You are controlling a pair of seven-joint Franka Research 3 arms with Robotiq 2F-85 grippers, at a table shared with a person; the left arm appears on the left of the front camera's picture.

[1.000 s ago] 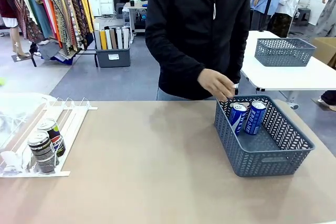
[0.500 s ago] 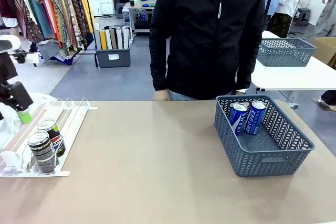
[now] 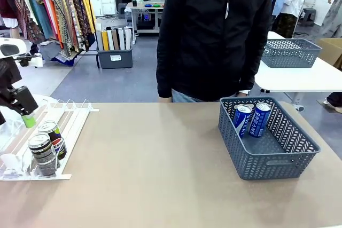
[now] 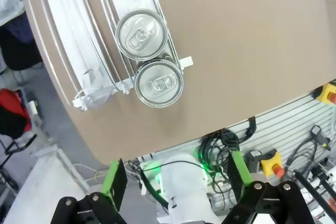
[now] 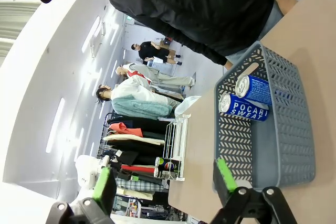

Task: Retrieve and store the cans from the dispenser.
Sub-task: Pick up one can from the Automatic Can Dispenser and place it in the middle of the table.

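Plainly, the left end effector (image 4: 175, 170) hangs released above the dispenser (image 3: 72, 117) at the left end of the worktop (image 3: 155, 174), its fingers spread wide and holding nothing. The right end effector (image 5: 164, 178) is likewise spread and empty, well apart from the grey basket (image 3: 278, 159).

We judge the main risk to be in the pick. The two dark cans touch each other at the front stoppers, so a finger coming down between them could clip the rear can or catch a thin rail. A slim can pinched off-centre might tip. Once the front can is lifted, the rear one would likely slide down the lane and knock the stopper.

We count two dark cans in the dispenser, the front can (image 3: 41, 152) and the rear can (image 3: 52, 131). Two blue-and-white cans (image 3: 241, 119) lean in the basket; no other hides behind them. There is one dispenser and one basket on the worktop.
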